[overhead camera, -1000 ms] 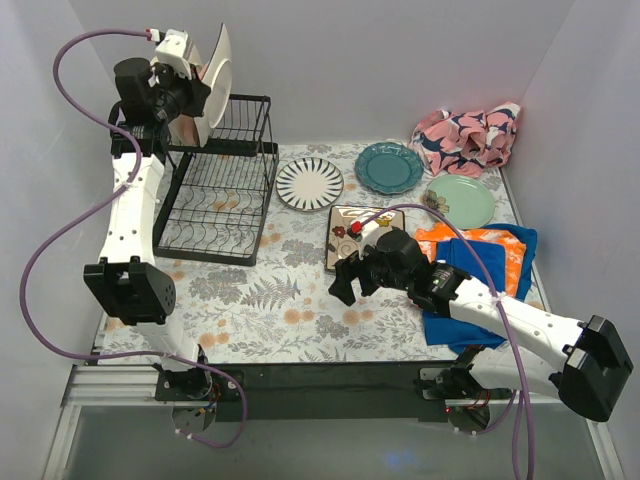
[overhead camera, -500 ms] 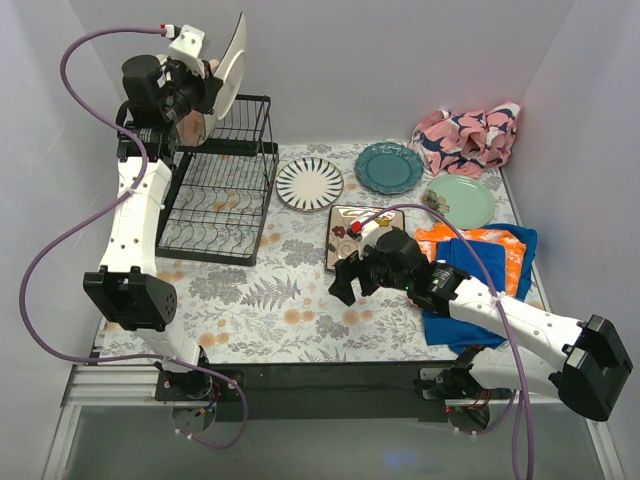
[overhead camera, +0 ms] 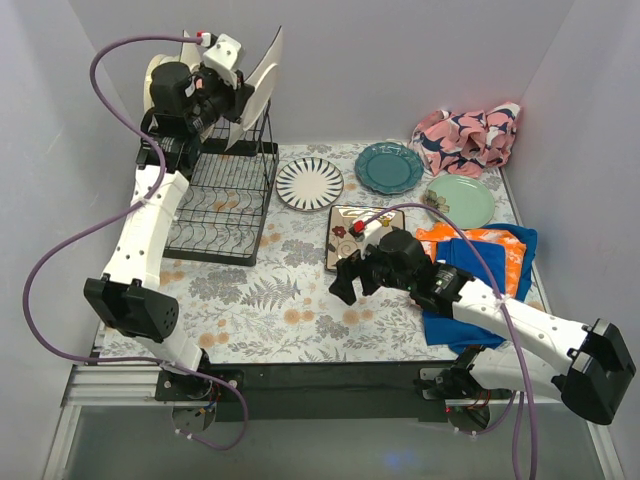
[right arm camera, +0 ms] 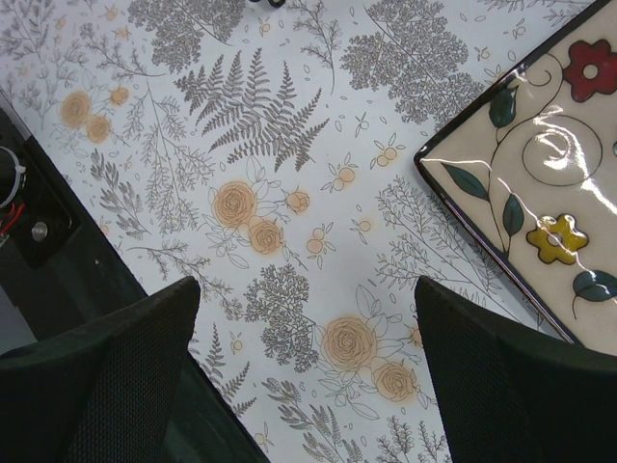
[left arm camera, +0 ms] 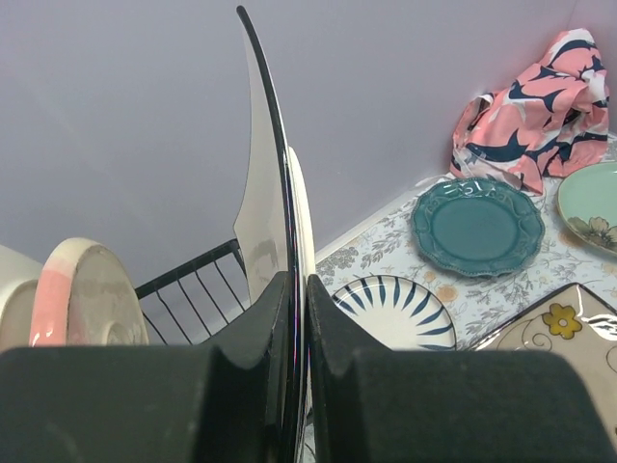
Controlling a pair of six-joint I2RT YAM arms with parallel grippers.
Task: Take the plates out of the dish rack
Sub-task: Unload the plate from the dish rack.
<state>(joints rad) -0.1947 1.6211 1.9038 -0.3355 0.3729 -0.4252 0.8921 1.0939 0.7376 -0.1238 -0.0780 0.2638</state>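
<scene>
Plate (left arm camera: pixel 260 193) above dish rack (overhead camera: pixel 215 200): I see only its edge | lower rim buried in left hand (left arm camera: pixel 297 289) | square plate (right arm camera: pixel 540 164) cropped

Up at the back left, the left gripper (overhead camera: pixel 236 88) pinches a cream plate (overhead camera: pixel 266 72) on edge, held above the rack (overhead camera: pixel 215 200). The right gripper (overhead camera: pixel 343 280) hangs with its jaws apart over the floral mat (overhead camera: pixel 270 290), just beside a square plate (overhead camera: pixel 350 228). Striped plate (overhead camera: pixel 310 184), teal plate (overhead camera: pixel 389 167) and green plate (overhead camera: pixel 459 201) lie flat on the mat. The pink cloth (overhead camera: pixel 468 137) sits in the far right corner, and the orange and blue cloth (overhead camera: pixel 485 262) lies under the right arm.
</scene>
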